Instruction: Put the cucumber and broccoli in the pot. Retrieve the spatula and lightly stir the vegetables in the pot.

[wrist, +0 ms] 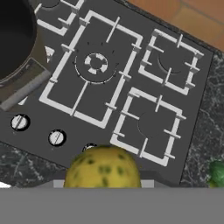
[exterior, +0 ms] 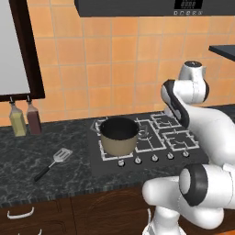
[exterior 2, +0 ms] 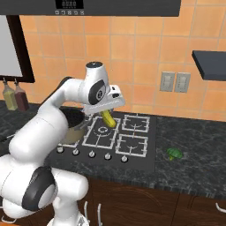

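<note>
Gripping fingers [exterior 2: 107, 115] — speckled yellow-green cucumber [exterior 2: 108, 119] — above stove [exterior 2: 132, 145]

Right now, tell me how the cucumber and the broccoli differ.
The cucumber is yellow-green and elongated; the broccoli is darker green and clumped. The cucumber hangs in the gripper above the stove; the broccoli lies on the dark counter right of the stove. Both are small vegetables, and neither is in the pot.

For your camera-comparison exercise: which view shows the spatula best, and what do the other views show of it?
The left base view shows it best: the spatula lies whole on the dark counter, left of the pot, slotted head and black handle both clear. I cannot make it out in the right base view or the hand view.
</note>
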You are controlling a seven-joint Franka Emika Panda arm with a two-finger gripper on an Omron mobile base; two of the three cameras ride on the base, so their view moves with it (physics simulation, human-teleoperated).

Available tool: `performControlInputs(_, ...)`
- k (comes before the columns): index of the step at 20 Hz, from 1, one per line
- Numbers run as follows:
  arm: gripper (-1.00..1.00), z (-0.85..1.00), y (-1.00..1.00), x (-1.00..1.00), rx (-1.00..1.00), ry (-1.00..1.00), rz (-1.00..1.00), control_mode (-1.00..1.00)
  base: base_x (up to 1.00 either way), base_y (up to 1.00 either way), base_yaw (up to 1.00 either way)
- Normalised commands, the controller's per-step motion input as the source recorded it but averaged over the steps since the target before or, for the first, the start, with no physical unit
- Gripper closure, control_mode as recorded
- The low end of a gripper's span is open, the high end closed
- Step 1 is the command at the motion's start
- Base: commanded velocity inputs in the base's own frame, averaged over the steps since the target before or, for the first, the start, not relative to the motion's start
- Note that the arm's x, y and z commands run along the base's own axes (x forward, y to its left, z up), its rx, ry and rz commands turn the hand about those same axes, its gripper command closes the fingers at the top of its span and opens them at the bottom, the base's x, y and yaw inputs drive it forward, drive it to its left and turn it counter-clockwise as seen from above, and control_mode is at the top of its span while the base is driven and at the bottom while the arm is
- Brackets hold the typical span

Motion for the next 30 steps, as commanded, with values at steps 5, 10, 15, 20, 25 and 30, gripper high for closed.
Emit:
performControlInputs(5,1.0,0.0,1.0,0.41,0.0,0.04,0.04,-1.0,0.0,0.0,0.0)
performControlInputs(10,1.0,0.0,1.0,0.52,0.0,0.06,0.05,-1.0,0.0,0.0,0.0)
performControlInputs(15,1.0,-0.07,1.0,0.41,0.0,0.0,0.02,-1.0,0.0,0.0,0.0)
performControlInputs(20,1.0,-0.58,0.86,0.22,-0.01,0.02,0.0,-1.0,0.0,0.0,0.0)
performControlInputs(25,1.0,-0.7,0.34,0.22,-0.04,0.0,0.0,-1.0,0.0,0.0,0.0)
performControlInputs(30,1.0,-0.59,0.13,0.07,-0.05,0.0,0.0,-1.0,0.0,0.0,0.0)
